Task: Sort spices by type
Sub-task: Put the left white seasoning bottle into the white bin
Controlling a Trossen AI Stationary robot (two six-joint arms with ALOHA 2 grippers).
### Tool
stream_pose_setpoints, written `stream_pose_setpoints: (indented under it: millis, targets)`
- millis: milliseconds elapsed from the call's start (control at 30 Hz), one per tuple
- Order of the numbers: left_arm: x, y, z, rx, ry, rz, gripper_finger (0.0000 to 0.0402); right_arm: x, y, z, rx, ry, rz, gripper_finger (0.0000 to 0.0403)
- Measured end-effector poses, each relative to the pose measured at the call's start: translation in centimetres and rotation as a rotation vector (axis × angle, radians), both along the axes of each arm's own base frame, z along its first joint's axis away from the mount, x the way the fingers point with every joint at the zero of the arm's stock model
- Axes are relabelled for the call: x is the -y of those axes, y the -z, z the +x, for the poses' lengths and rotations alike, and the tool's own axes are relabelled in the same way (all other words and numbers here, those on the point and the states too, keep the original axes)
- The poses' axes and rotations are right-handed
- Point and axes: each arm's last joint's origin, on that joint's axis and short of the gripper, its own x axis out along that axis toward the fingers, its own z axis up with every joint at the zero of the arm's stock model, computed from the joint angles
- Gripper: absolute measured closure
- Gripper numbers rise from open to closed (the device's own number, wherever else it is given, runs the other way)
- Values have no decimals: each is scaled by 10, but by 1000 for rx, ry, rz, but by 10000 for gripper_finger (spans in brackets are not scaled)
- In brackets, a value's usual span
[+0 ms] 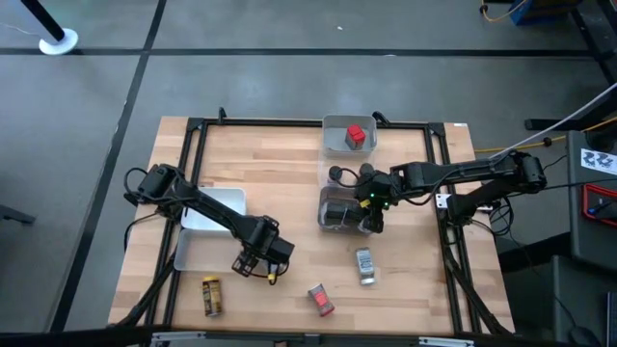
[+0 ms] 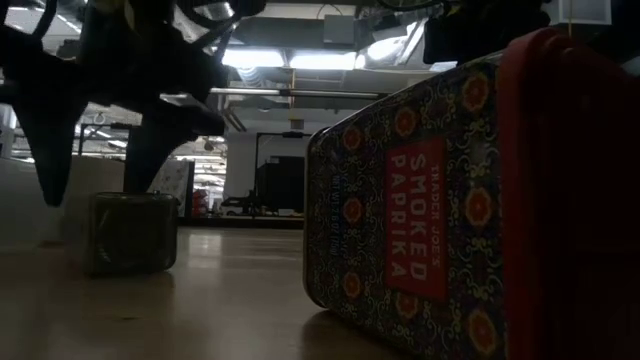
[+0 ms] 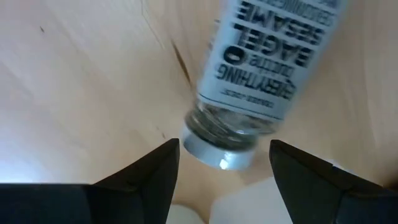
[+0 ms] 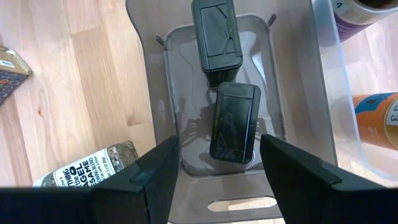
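Both arms are dark, built of slim black links joined by bulkier rounded joints, with black cables trailing from their bases. The right arm (image 1: 463, 175) carries a small green light near its wrist. The left arm (image 1: 207, 207) shows a yellow spot by its fingers (image 3: 146, 180), which are matte black, wedge-shaped and flat-faced.

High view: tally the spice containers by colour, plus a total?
Red containers: 2, one in the top tray, one on the table
Dark tins in the grey tray: 2
Dark-lidded round jars in the clear tray: 2
Silver-grey labelled jar: 1
Yellow jar: 1
Total: 8
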Motion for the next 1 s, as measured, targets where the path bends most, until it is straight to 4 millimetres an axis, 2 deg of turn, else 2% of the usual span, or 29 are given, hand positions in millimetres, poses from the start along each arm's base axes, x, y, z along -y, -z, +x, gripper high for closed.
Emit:
stream_pose_setpoints:
  millis: [767, 1000]
  targets:
    - [3, 19, 7, 48, -10, -21, 164, 0, 0, 0, 2, 4, -7, 178]
    - [3, 19, 7, 45, -20, -20, 216, 0, 0, 0, 4, 4, -7, 178]
